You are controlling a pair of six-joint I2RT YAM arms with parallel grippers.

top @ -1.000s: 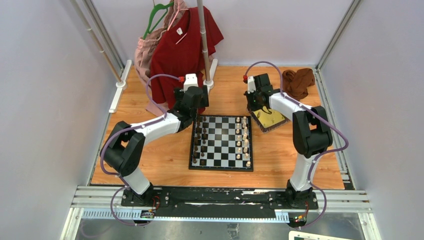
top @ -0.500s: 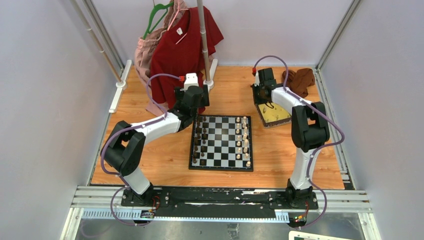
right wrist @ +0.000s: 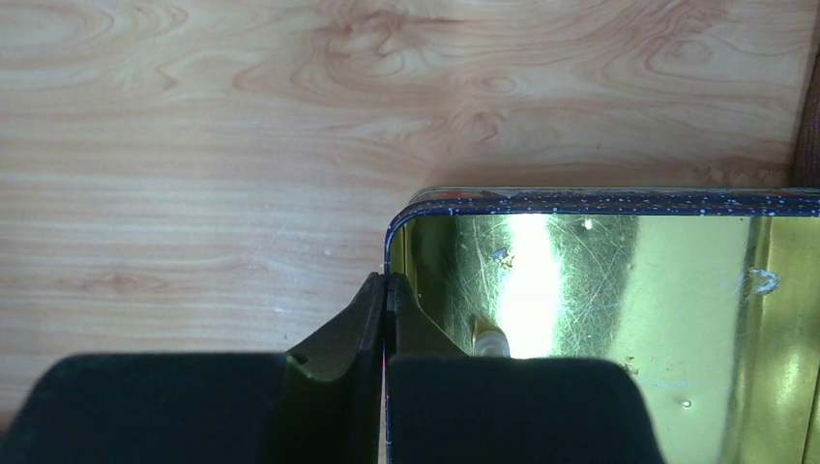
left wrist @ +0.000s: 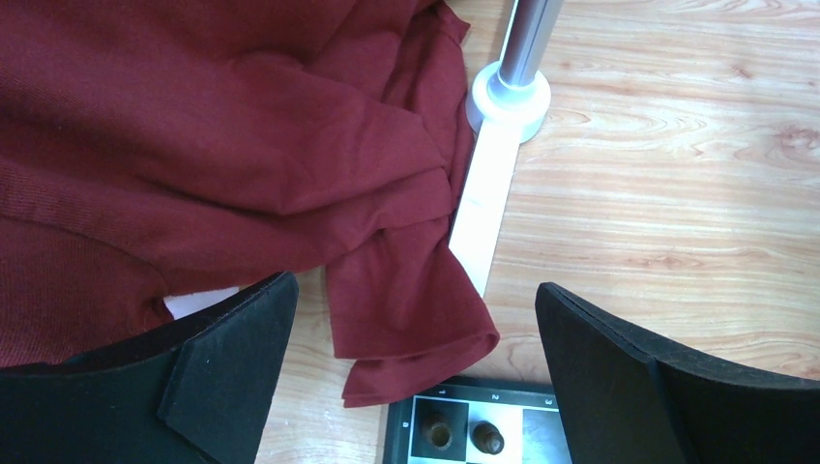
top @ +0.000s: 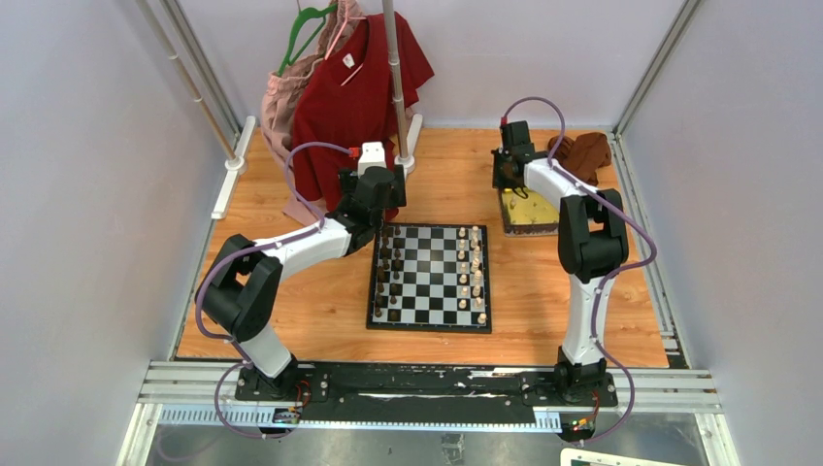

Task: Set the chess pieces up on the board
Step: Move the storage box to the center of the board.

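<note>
This is looking like a robotics lab cell: plain pale wall panels are boxing in a wooden tabletop, aluminium rails are running along its near edge, two cabled robot arms are standing bolted there, and a red shirt is hanging at the back.

Table: pale wood grain, smooth, satin finish. Tin: gold metal inside, glossy, near-mirror, fine scratches; rim dark with white speckles. Shirt: dark red cloth, matt, fine knit, creased. Pole: brushed metal; its foot smooth white plastic. Board: flat, smooth black and white squares. 2 chess pieces at its corner: dark brown, slight sheen.
</note>
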